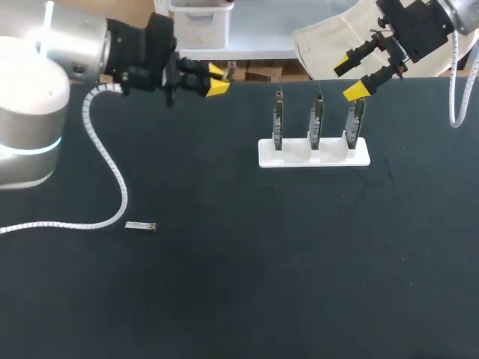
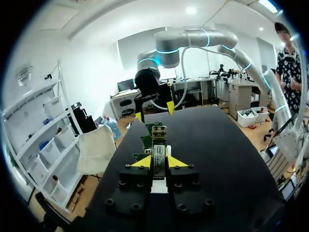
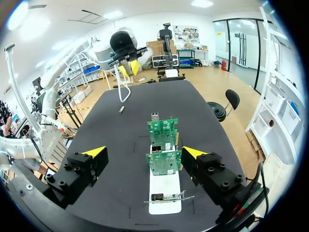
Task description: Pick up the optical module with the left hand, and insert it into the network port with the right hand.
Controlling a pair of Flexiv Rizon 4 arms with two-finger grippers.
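The optical module (image 1: pixel 140 226), a small silver bar, lies on the black table at the left front; the right wrist view shows it as the module (image 3: pixel 121 109) far ahead. My left gripper (image 1: pixel 213 81) hovers high at the back left, well away from it, fingers a narrow gap apart and another optical module between them. In its own view the left gripper (image 2: pixel 159 162) looks along the row of network cards (image 2: pixel 155 129). My right gripper (image 1: pixel 350 77) hangs wide open above the rack's right end. In its own view the right gripper (image 3: pixel 144 152) has the green cards (image 3: pixel 164 162) below it.
A white rack (image 1: pixel 314 155) holds three upright network cards at the back middle. A white coiled cable (image 1: pixel 112 176) runs from my left arm across the table's left side, passing close to the module. The black table (image 1: pixel 299 284) spreads wide in front.
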